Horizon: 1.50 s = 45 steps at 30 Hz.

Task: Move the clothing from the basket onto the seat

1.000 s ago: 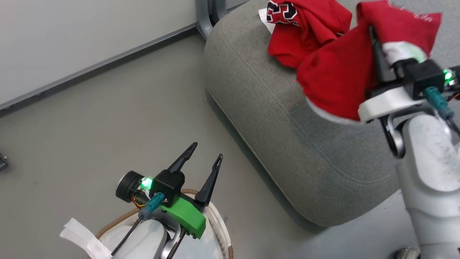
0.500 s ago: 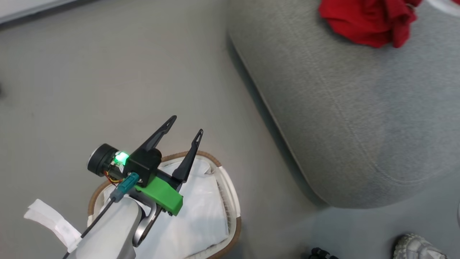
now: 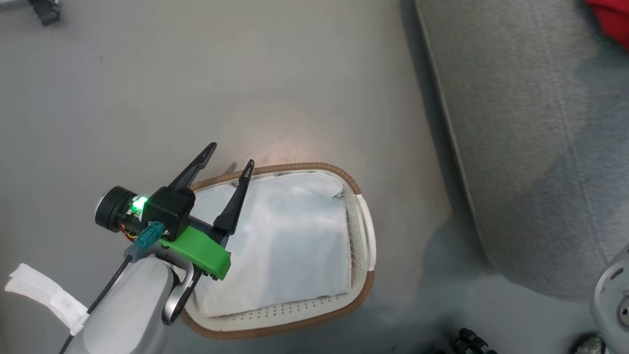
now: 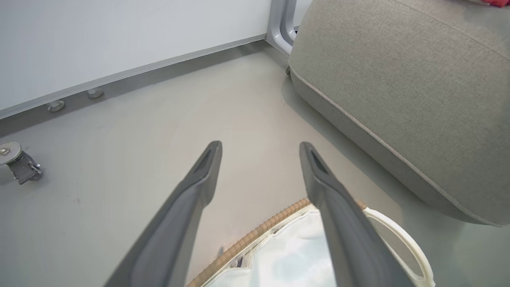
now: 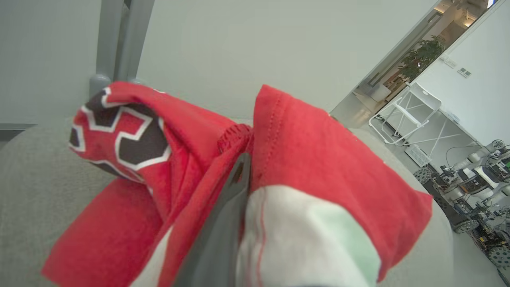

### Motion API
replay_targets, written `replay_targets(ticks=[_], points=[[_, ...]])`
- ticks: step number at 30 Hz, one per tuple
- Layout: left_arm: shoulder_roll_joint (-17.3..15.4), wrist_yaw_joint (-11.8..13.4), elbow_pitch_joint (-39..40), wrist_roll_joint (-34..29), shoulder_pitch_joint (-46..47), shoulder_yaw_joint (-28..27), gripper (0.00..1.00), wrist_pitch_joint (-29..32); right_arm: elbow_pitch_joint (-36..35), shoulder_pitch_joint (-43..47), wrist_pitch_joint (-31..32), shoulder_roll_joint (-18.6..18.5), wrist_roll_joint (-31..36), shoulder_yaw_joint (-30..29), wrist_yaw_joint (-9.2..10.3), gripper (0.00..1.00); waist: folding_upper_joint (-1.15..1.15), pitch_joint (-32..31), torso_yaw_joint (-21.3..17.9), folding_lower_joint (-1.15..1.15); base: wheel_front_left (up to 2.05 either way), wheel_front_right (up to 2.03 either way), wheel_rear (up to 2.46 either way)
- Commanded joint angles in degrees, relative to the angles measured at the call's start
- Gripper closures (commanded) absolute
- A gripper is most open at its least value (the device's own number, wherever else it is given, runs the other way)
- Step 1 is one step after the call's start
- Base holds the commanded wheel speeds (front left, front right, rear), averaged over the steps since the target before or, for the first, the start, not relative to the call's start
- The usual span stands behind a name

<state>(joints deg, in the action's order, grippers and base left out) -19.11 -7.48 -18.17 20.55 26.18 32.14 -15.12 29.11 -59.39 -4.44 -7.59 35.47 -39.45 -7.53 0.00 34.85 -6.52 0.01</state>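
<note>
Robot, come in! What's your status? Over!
Left gripper open above basket. Red clothing draped over right gripper, at seat; grip unclear. White cloth in basket.

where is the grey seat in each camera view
Head view: the seat runs down the right side of the picture.
Left wrist view: the seat takes the upper right.
Right wrist view: the seat is the grey surface at lower left, under the cloth.
Shared landmark: the red clothing, at the top right corner, at the top right edge, and across the centre.
</note>
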Motion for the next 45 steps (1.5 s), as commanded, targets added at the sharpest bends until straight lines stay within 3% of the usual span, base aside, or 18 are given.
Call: replay_targets(ticks=[1,7,16,24,30,38,45], points=[[0.12,-0.02,-0.18,0.06,1.04,-0.12,0.0,-0.03,0.52,1.54,-1.29,0.19,0.67,-1.81,0.08,0.0,0.0,2.48,2.81,-0.01,0.0,0.0,0.0],[1.48,-0.02,-1.11,-0.32,-0.3,-0.27,0.0,-0.03,4.26,5.89,-7.15,1.99,1.45,-8.27,0.08,0.0,0.0,-1.05,1.66,-0.01,0.0,0.0,0.0],[3.16,-0.02,-3.88,-0.78,-3.74,-1.65,0.0,-0.03,9.4,13.7,-10.71,2.39,0.38,-9.34,0.08,0.0,0.0,-8.88,-0.71,-0.01,0.0,0.0,0.0],[5.63,-0.02,-6.65,-1.26,-7.77,-5.45,0.0,-0.03,4.09,25.29,-10.8,3.91,-8.14,0.45,0.08,0.0,0.0,-15.16,-1.0,-0.01,0.0,0.0,0.0],[7.72,-0.02,-8.73,-2.29,-10.92,-11.24,0.0,-0.03,-0.72,32.34,-10.81,4.51,-16.64,11.6,0.08,0.0,0.0,-19.55,-0.24,-0.01,0.0,0.0,0.0],[10.3,0.49,-8.68,-6.33,-14.39,-21.08,0.0,-0.03,-4.05,36.65,-10.82,4.57,-28.93,26.75,0.08,0.0,0.0,-24.28,2.92,-0.01,0.0,0.0,0.0],[11.92,0.83,-8.98,-9.71,-16.81,-28.07,0.0,-0.03,-4.4,38.71,-10.81,4.54,-35.36,35.87,0.08,0.0,0.0,-27.2,6.08,-0.01,0.0,0.0,0.0]])
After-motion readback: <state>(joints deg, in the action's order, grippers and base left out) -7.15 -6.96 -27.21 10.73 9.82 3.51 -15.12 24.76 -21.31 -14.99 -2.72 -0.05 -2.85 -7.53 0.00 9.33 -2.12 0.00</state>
